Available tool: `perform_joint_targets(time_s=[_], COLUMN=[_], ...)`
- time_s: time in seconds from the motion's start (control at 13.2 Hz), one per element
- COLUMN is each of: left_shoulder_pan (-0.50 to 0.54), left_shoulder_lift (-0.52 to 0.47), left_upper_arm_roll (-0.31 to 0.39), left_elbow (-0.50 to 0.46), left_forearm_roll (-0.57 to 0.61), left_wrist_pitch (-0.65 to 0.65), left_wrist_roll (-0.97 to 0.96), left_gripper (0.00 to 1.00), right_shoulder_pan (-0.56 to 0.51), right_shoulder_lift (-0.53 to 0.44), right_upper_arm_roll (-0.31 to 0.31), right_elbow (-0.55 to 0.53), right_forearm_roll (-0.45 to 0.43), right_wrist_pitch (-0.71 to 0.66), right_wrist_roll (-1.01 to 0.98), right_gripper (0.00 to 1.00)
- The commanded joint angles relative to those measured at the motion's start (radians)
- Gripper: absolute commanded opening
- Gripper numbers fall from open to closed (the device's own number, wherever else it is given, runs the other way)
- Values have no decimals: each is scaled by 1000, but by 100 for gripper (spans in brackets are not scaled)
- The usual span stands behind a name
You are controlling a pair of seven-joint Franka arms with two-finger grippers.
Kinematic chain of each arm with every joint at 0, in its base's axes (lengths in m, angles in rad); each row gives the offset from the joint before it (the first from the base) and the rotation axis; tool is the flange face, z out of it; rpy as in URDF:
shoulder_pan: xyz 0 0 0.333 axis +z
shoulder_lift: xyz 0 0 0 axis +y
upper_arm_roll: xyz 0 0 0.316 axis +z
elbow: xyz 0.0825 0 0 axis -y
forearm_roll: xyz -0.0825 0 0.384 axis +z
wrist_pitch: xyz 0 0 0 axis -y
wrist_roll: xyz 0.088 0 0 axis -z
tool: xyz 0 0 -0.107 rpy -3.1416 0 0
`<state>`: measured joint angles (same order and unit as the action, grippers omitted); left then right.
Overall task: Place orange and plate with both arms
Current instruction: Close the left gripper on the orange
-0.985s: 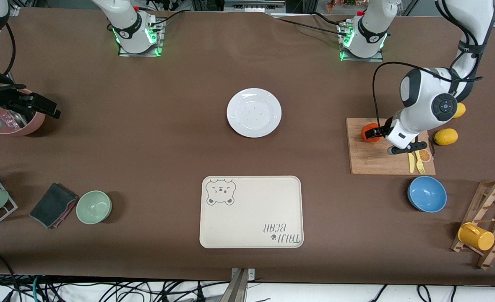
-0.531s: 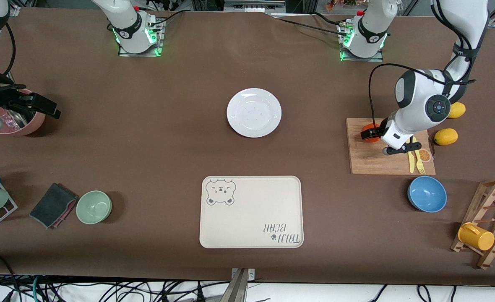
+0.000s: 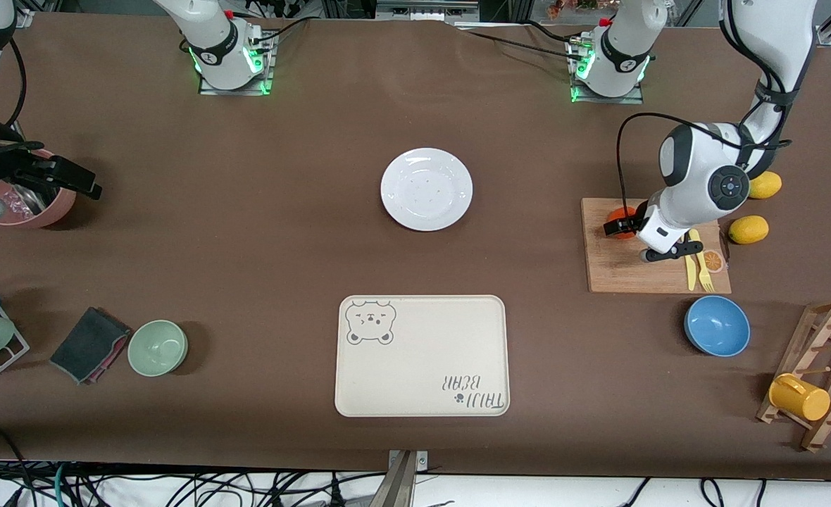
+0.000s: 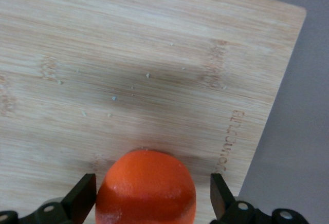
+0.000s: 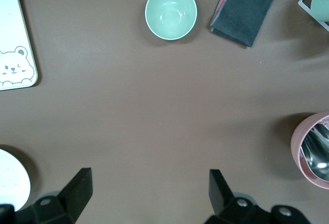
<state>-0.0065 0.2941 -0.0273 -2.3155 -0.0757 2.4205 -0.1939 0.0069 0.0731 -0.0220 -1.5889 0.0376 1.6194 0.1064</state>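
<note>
Front view: brown table (image 3: 260,232), white plate (image 3: 426,189), orange (image 3: 623,220) on wooden board (image 3: 627,271).

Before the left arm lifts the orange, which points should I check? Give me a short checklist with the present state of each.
1. Orange sits between the left tool's fingers: ok.
2. Fingers pressed firmly on the orange: cannot tell; a gap shows on one side.
3. Orange resting on the cutting board: ok.
4. Plate bare and unobstructed: ok.
5. Right tool open, waiting over the table near the pink pot: ok.
</note>
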Motion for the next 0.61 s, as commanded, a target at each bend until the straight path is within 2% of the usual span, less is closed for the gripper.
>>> perform_joint_targets(time_s=[0.0,0.08,0.3,0.38,0.53], left_shoulder_pan=[5,8,13,5,-6], left_shoulder_lift=[4,-1,-13,-35,-85], left_upper_arm_roll=[-2,-2,-2,-5,-67], left_elbow=[-10,-8,7,11,31], left_forearm_roll=[-21,-21,-22,-21,-22], left_wrist_pitch=[19,12,-18,-46,-116], left_wrist_roll=[5,4,1,-4,-19], left_gripper=[37,22,15,8,6], right_shoulder_pan=[-2,-2,-2,-2,-2], right_shoulder_lift=[-1,-3,-1,-1,-1], right_upper_arm_roll=[-1,-1,-1,-1,-1], right_elbow=[3,1,1,1,1], right_forearm_roll=[15,15,13,13,13], right_wrist_pitch=[-10,-10,-10,-10,-10], right_wrist_roll=[1,1,1,1,1], right_gripper=[100,100,100,100,100])
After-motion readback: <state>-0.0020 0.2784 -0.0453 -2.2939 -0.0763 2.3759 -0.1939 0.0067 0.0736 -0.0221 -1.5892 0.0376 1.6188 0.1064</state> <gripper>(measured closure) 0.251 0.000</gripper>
